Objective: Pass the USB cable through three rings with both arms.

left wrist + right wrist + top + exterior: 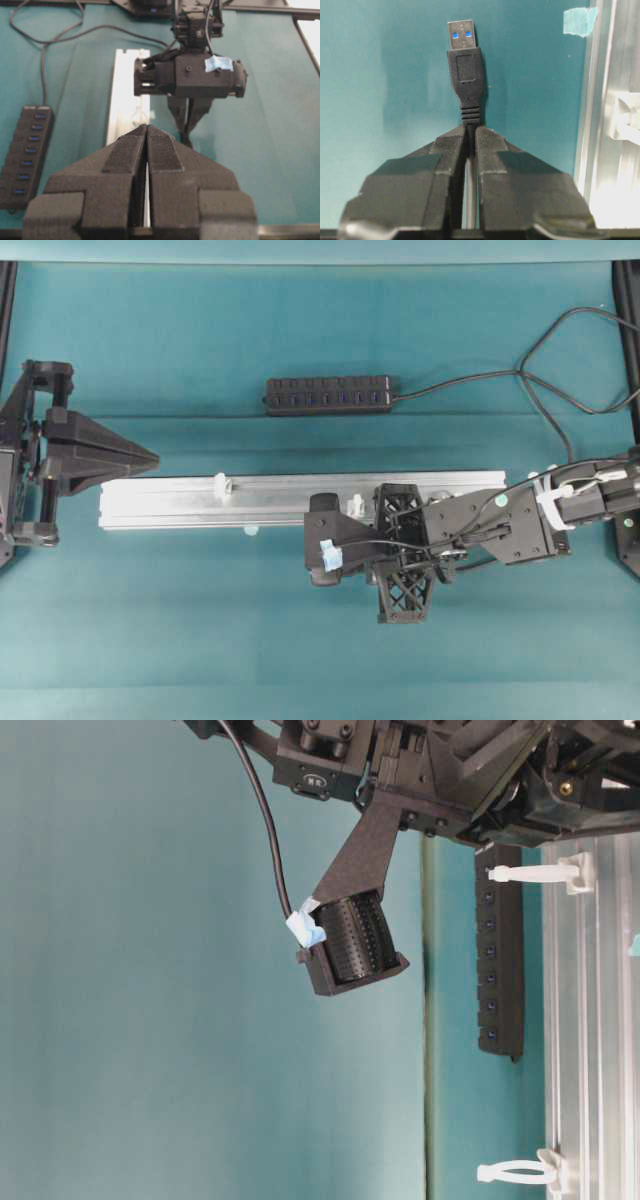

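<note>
the right gripper is clamped on the usb cable just behind the plug, which sticks straight out ahead of the fingertips, metal tip leading. the plug's long axis runs parallel to the silver rail, just beside it, with one white ring close by on the rail. so the right arm is much the nearer; the left gripper waits pinched together and empty off the rail's far end. no readable labels anywhere.
</note>
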